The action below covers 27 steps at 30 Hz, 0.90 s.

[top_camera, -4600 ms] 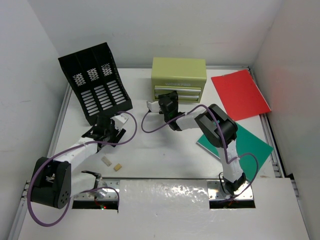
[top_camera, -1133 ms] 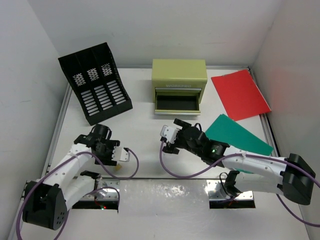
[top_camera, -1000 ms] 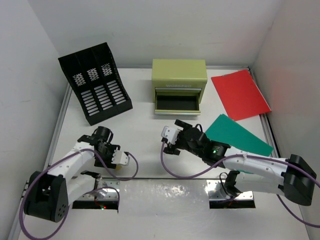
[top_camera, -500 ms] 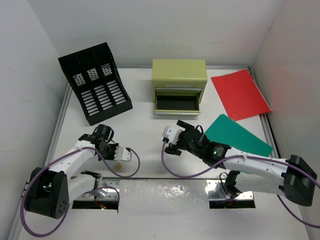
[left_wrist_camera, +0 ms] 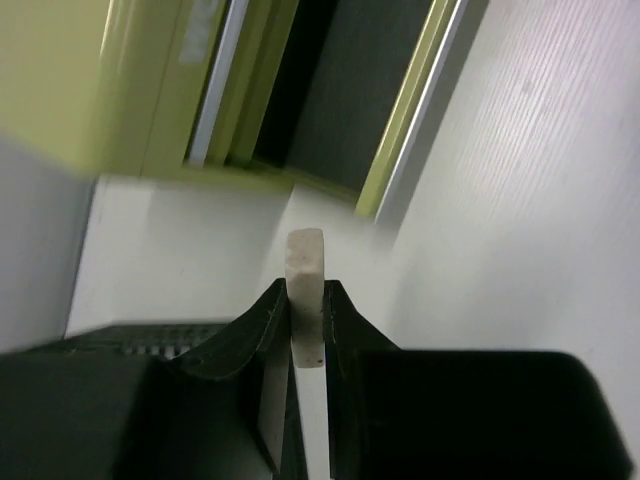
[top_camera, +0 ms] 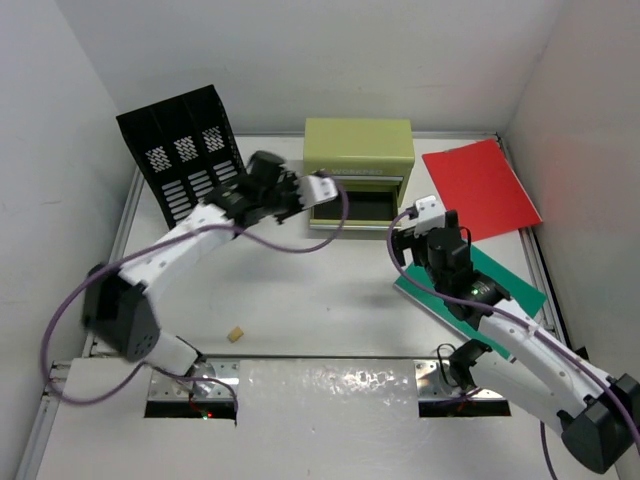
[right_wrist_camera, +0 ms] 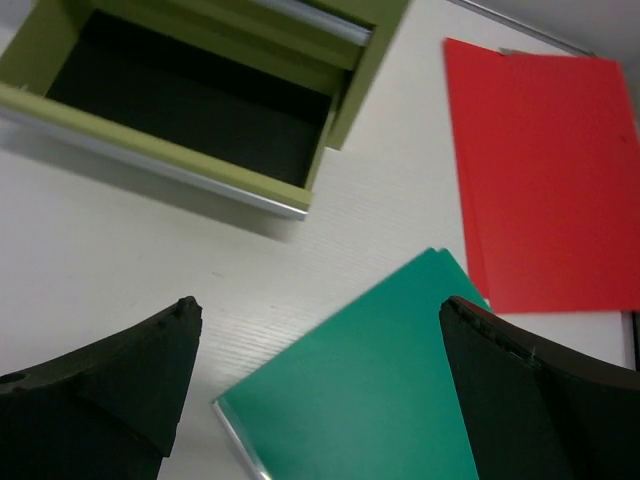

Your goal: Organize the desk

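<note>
The desk (top_camera: 300, 290) is a white tabletop. My left gripper (top_camera: 318, 192) reaches out to the front left corner of the olive drawer chest (top_camera: 358, 150), whose lower drawer (top_camera: 352, 205) stands open. In the left wrist view the gripper (left_wrist_camera: 306, 300) is shut on a thin white eraser-like piece (left_wrist_camera: 305, 270), which stands on edge just short of the open drawer (left_wrist_camera: 350, 100). My right gripper (top_camera: 405, 240) hangs open and holds nothing. In its own view it (right_wrist_camera: 318, 305) is above the near corner of a green folder (right_wrist_camera: 390, 400).
A small tan piece (top_camera: 236, 335) lies near the front edge. A black slotted file rack (top_camera: 185, 165) stands at the back left. A red folder (top_camera: 480, 188) lies at the back right, with the green folder (top_camera: 500, 285) in front of it.
My left gripper closed on the white piece near the front edge and carried it up to the open drawer. My right arm moved right from in front of the drawer chest to the green folder.
</note>
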{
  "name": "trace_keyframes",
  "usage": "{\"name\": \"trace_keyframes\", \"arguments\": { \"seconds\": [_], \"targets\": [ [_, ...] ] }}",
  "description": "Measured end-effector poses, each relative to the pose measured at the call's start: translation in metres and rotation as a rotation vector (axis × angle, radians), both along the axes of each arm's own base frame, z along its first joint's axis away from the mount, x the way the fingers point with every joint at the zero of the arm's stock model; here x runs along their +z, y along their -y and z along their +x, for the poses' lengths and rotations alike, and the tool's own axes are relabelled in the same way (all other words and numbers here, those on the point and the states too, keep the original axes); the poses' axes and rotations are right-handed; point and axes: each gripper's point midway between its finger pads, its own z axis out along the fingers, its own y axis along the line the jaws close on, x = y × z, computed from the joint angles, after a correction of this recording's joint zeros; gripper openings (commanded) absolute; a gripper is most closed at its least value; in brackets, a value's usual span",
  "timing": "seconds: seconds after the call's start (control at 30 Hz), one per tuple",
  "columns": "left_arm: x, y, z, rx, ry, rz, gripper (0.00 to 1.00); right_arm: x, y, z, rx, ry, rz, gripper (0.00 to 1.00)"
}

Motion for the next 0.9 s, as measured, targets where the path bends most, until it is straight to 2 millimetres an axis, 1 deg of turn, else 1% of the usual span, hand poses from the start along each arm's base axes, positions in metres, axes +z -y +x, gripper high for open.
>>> {"name": "trace_keyframes", "arguments": {
  "seconds": [0.03,0.07,0.13,0.2,0.23,0.3,0.37,0.4,0.43,0.47,0.5,0.63,0.73,0.8,0.83,0.9],
  "targets": [
    [0.0,0.016,0.009,-0.004,-0.001,-0.006,0.0,0.003,0.006,0.0,-0.03,0.004,0.015,0.99],
    [-0.004,0.037,0.023,-0.007,-0.012,-0.011,0.0,0.005,0.01,0.001,-0.056,0.004,0.027,0.99],
    [-0.017,0.064,0.049,0.008,-0.031,-0.011,0.0,0.002,0.016,-0.001,-0.082,-0.011,0.029,0.99],
    [-0.038,0.082,0.074,0.03,-0.056,0.01,0.0,-0.004,0.019,-0.004,-0.095,-0.037,0.02,0.99],
    [-0.048,0.091,0.084,0.036,-0.058,0.025,0.05,-0.006,0.02,-0.005,-0.097,-0.046,0.016,0.99],
    [-0.072,0.1,0.102,0.059,-0.059,0.062,0.1,-0.009,0.021,-0.007,-0.098,-0.058,0.009,0.99],
    [-0.094,0.105,0.105,0.072,-0.057,0.113,0.27,-0.012,0.022,-0.009,-0.097,-0.068,0.003,0.99],
    [-0.101,0.107,0.104,0.072,-0.054,0.136,0.37,-0.013,0.022,-0.009,-0.095,-0.073,0.0,0.99],
    [-0.107,0.11,0.102,0.07,-0.045,0.161,0.69,-0.014,0.022,-0.01,-0.093,-0.078,-0.004,0.99],
    [-0.108,0.114,0.101,0.067,-0.032,0.175,0.96,-0.015,0.022,-0.011,-0.089,-0.081,-0.006,0.99],
    [-0.107,0.118,0.1,0.067,-0.018,0.181,0.99,-0.015,0.022,-0.011,-0.084,-0.085,-0.009,0.99],
    [-0.092,0.134,0.099,0.072,0.032,0.148,1.0,-0.018,0.02,-0.013,-0.065,-0.1,-0.019,0.99],
    [-0.077,0.132,0.091,0.076,0.025,0.128,1.0,-0.018,0.014,-0.016,-0.017,-0.104,-0.013,0.99],
    [-0.058,0.128,0.083,0.085,0.019,0.104,1.0,-0.015,0.008,-0.017,0.025,-0.1,-0.004,0.99],
    [-0.044,0.125,0.078,0.09,0.019,0.087,1.0,-0.014,0.004,-0.018,0.049,-0.099,0.0,0.99],
    [-0.004,0.118,0.067,0.107,0.04,0.031,1.0,-0.011,-0.008,-0.02,0.124,-0.103,0.023,0.95]
  ]
}}
